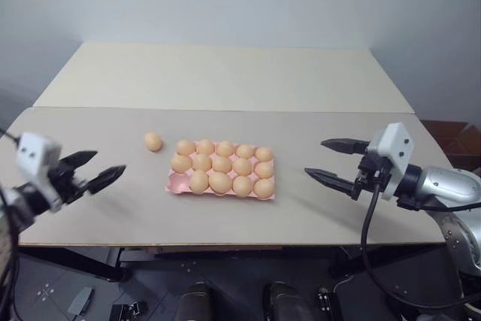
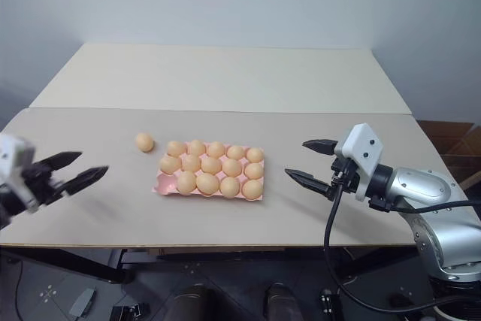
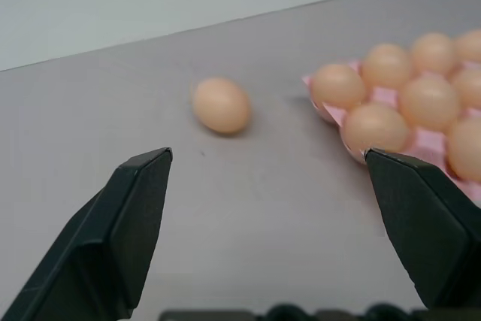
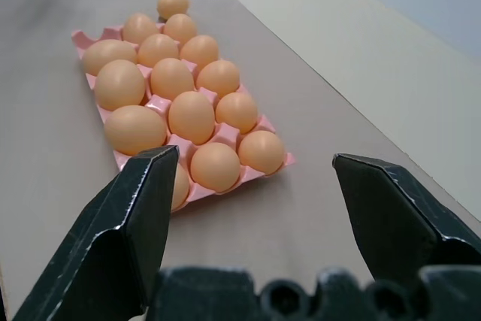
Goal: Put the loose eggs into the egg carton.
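Observation:
One loose egg (image 1: 153,141), pale orange-tan, lies on the table just beyond the back left corner of the pink egg carton (image 1: 177,181). Eggs fill the carton except the front left cup, which shows bare pink. My left gripper (image 1: 109,163) hovers open to the left of the carton, nothing between its fingers. In the left wrist view the loose egg (image 3: 221,105) lies ahead, beyond the fingertips, with the carton (image 3: 334,114) beside it. My right gripper (image 1: 316,157) hangs open and empty to the right of the carton (image 4: 83,37), pointing towards it.
The grey-beige table (image 1: 113,208) carries the carton near its middle. A second, paler table (image 1: 225,73) adjoins it behind, up to a plain wall. The front edge runs nearer to me than both grippers.

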Action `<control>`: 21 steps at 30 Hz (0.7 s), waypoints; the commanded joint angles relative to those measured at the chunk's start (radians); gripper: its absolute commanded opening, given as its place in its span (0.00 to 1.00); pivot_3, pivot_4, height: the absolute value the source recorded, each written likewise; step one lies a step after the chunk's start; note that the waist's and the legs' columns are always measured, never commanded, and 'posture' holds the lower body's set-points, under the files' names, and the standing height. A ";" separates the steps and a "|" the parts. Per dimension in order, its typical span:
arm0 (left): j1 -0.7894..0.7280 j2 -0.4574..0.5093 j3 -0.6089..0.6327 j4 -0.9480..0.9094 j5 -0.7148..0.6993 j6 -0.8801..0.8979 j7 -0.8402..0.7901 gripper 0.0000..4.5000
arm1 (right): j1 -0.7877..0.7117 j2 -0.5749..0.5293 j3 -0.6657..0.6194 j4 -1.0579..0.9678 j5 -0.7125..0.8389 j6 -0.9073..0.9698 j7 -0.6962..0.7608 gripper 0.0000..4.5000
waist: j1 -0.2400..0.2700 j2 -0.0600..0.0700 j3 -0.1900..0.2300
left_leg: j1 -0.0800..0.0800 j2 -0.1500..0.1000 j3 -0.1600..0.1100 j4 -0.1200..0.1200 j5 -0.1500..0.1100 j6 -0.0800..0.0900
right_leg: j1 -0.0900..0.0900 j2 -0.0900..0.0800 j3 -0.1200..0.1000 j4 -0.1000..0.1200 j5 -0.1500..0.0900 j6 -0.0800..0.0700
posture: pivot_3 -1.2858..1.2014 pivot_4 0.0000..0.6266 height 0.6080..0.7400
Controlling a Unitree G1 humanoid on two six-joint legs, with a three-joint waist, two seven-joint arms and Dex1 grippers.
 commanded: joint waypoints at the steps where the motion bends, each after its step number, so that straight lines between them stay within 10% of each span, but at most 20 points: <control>1: -0.181 -0.051 -0.108 0.055 0.056 0.158 0.200 0.99 | -0.015 0.001 -0.018 -0.040 0.007 -0.021 -0.016 0.86 | -0.001 -0.001 0.000 | 0.000 0.000 -0.001 0.000 0.000 0.000 | 0.000 0.000 0.000 0.000 0.000 0.000 | 0.52 0.24 1.00; 18: -0.670 -0.342 -0.172 0.580 0.248 0.326 0.664 0.99 | -0.005 0.013 -0.029 -0.066 0.009 -0.023 -0.037 0.86 | -0.011 -0.002 0.000 | -0.001 -0.002 -0.002 0.000 0.000 0.000 | -0.001 0.000 0.000 0.001 0.001 0.001 | 0.52 0.24 1.00; 21: -0.685 -0.350 -0.180 0.627 0.268 0.289 0.671 0.84 | -0.001 0.014 -0.033 -0.070 0.010 -0.020 -0.045 0.86 | -0.008 -0.002 0.000 | -0.001 -0.002 -0.002 0.000 0.000 0.000 | 0.000 0.000 -0.001 0.001 0.001 0.002 | 0.52 0.24 1.00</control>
